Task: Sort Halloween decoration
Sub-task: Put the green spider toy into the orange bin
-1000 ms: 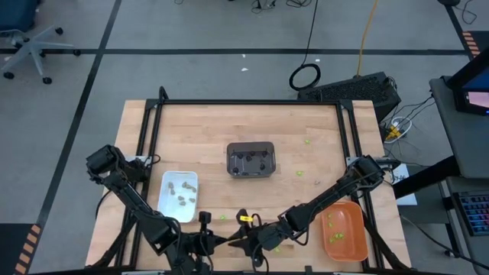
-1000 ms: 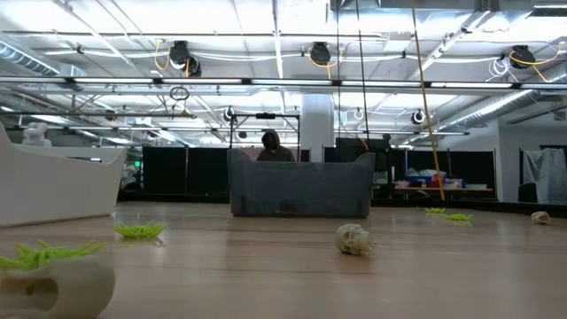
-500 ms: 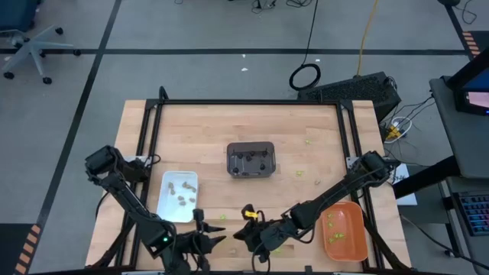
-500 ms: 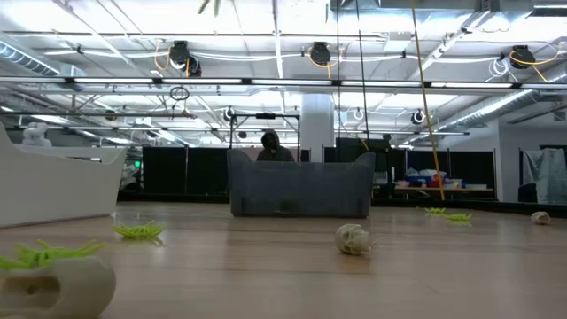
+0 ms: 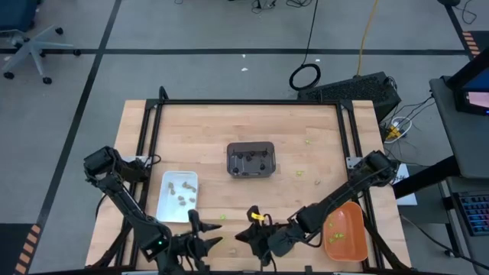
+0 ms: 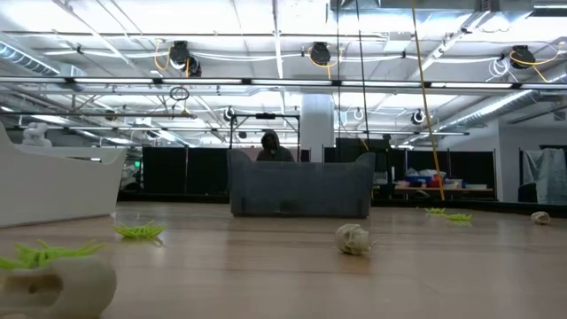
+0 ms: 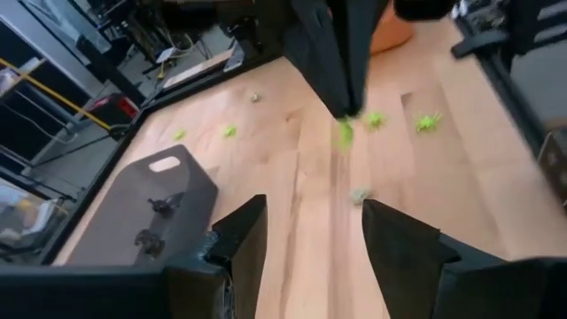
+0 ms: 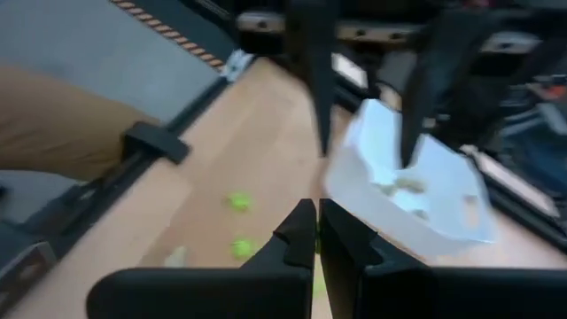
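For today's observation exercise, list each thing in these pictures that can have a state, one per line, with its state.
left gripper: open, empty, near the table's front edge.
right gripper: shut, fingers together, green trinket held.
white tray: upright, holds tan trinkets.
dark grey tray: upright, holds dark trinkets.
orange tray: holds green trinkets.
loose green trinkets: lying unsorted on the table.

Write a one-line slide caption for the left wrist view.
Open left tool over the table, facing scattered green trinkets and the dark grey tray.
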`<state>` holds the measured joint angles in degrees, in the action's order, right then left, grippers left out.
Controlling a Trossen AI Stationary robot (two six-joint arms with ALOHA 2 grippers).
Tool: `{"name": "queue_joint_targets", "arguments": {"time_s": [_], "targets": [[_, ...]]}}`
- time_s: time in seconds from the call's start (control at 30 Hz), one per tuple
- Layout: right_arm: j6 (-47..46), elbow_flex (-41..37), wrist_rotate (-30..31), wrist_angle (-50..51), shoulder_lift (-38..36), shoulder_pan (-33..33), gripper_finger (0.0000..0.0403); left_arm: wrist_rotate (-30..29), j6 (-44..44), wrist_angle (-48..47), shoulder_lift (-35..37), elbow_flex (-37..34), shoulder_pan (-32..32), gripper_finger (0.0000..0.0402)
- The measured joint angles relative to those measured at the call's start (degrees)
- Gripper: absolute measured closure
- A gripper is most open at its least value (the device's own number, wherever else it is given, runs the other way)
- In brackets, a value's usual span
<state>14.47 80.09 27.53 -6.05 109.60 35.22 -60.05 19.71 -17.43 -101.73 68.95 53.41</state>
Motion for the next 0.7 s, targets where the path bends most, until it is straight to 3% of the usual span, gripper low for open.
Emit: {"name": "queue_joint_targets", "arguments": {"time_s": [0.1,0.27,0.5,0.7], "targets": [[2.5,0.0,4.1,1.2,-0.4,0.8,0.0403,0.0,-0.1,-2.5,0.0,0.0,0.0,0.0217],[5.6,0.0,5.8,4.7,-2.6,2.3,0.0403,-1.5,1.1,-7.0,0.0,0.0,-0.6,0.0217],[-7.5,0.0,7.0,15.2,-5.1,5.7,0.0403,-1.7,0.9,-6.5,0.0,0.0,-0.9,0.0217],[-10.6,-2.8,5.4,13.4,-5.1,7.5,0.0403,-1.8,0.9,-5.4,0.0,0.0,-0.9,0.0217]]}}
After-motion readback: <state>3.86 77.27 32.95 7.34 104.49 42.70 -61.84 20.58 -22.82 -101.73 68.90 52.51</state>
